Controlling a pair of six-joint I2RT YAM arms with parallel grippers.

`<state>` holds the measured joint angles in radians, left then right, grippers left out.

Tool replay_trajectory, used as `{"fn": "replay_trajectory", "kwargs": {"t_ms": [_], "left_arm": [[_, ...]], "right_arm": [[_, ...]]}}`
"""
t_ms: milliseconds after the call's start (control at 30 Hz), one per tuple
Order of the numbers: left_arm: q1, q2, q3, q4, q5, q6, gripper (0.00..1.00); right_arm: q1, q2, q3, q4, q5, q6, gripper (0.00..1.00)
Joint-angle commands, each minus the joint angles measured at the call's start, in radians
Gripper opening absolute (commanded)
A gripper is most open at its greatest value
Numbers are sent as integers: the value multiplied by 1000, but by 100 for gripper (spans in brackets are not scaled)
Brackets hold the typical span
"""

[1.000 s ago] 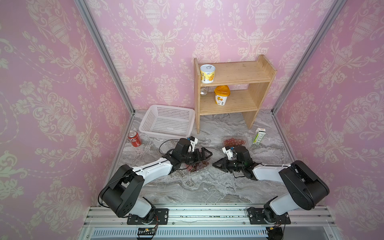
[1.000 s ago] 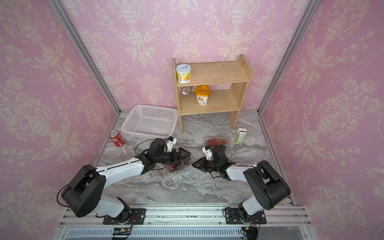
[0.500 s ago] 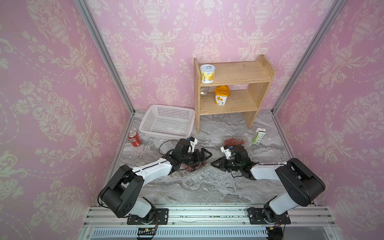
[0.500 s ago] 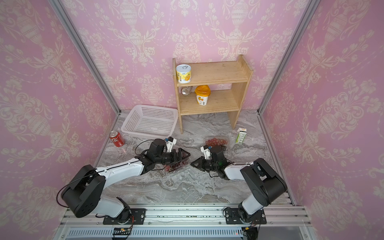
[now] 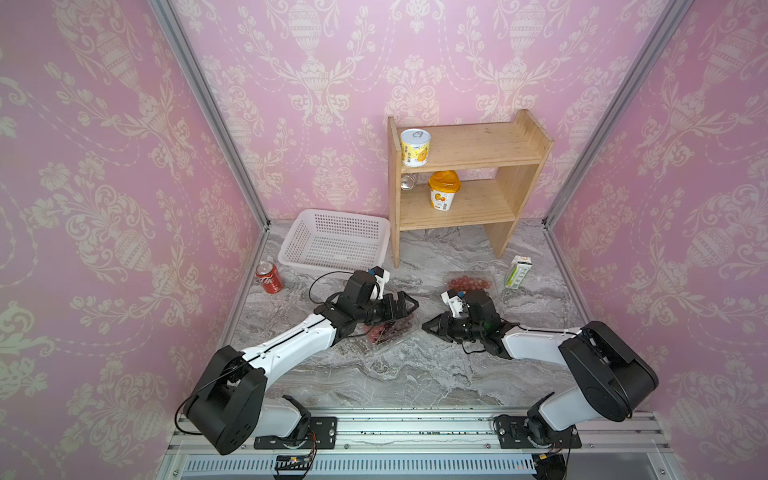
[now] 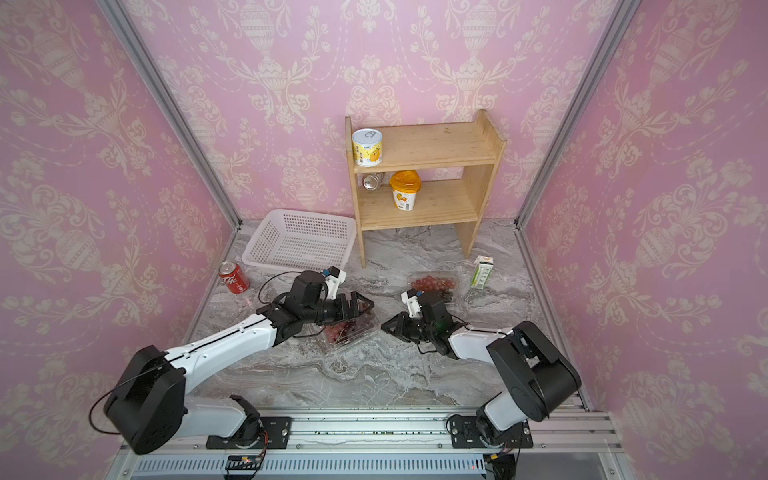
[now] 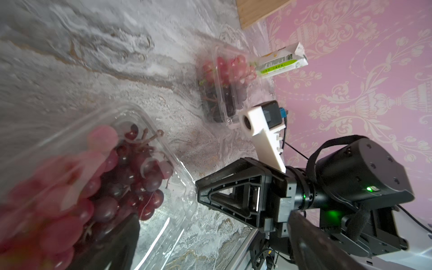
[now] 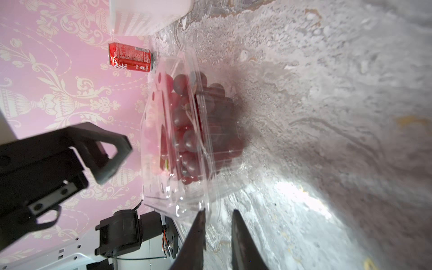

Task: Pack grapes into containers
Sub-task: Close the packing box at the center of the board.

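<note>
Two clear clamshell containers hold the grapes, and both stand on the grey marbled table (image 5: pixel 395 374). The near container (image 5: pixel 410 329) sits mid-table and is filled with dark red and pink grapes (image 5: pixel 380 331). Its vented lid lies over the fruit, though whether it is snapped down cannot be told. The far container (image 5: pixel 495 287) stands toward the back right, well apart from the near one, with pale red grapes (image 5: pixel 467 284) on top and darker ones beneath in the left wrist view. The left gripper (image 5: pixel 409 306) hangs just over the near container's far side with its jaws spread wide and nothing between them. The right gripper (image 8: pixel 218 211) reaches in low from the other side, its tips at the corner lip of the near container. Its jaws stand a narrow gap apart with bare table showing between them, and whether one tip touches the plastic is unclear. Beside the far container a small green and white carton (image 5: pixel 517 272) stands upright. Behind it is a wooden shelf (image 5: pixel 469 153) carrying a yellow-labelled can (image 5: pixel 414 146) above and an orange-lidded tub (image 5: pixel 444 191) below. At the back left lies a white perforated basket (image 5: pixel 286 253), and a red cola can (image 5: pixel 269 278) stands near it by the wall.
</note>
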<state>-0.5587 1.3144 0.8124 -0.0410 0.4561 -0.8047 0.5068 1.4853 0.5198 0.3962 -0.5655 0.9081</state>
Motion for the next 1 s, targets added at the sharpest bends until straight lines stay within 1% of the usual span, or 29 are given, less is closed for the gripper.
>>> {"fn": "replay_trajectory", "kwargs": {"t_ms": [0, 33, 100, 200, 267, 333, 367, 467, 533, 667, 800, 967], "left_arm": [[75, -93, 50, -162, -41, 89, 99], [98, -110, 46, -175, -30, 84, 99], [145, -154, 11, -189, -25, 62, 99], [178, -218, -71, -220, -64, 14, 99], [187, -257, -163, -220, -74, -15, 99], [193, -310, -224, -204, -73, -57, 99], [196, -341, -255, -199, -79, -74, 99], [204, -444, -313, -238, -146, -102, 99], [220, -466, -358, -211, -132, -127, 99], [227, -388, -409, -84, -68, -181, 99], [227, -282, -407, 39, -18, -203, 99], [222, -104, -356, 164, 37, -191, 99]], "right_arm": [[6, -103, 48, -219, 89, -91, 35], [7, -125, 56, -250, 102, -103, 39], [11, -155, 80, -317, 114, -132, 50], [29, -169, 134, -409, 146, -186, 70], [52, -168, 193, -484, 174, -239, 76], [80, -160, 256, -540, 189, -284, 83], [95, -148, 294, -566, 181, -303, 84], [139, -104, 384, -617, 163, -377, 90], [145, -68, 418, -625, 153, -390, 93], [145, -4, 470, -625, 144, -400, 100], [146, 46, 509, -615, 121, -393, 100], [147, 89, 534, -622, 128, -394, 100]]}}
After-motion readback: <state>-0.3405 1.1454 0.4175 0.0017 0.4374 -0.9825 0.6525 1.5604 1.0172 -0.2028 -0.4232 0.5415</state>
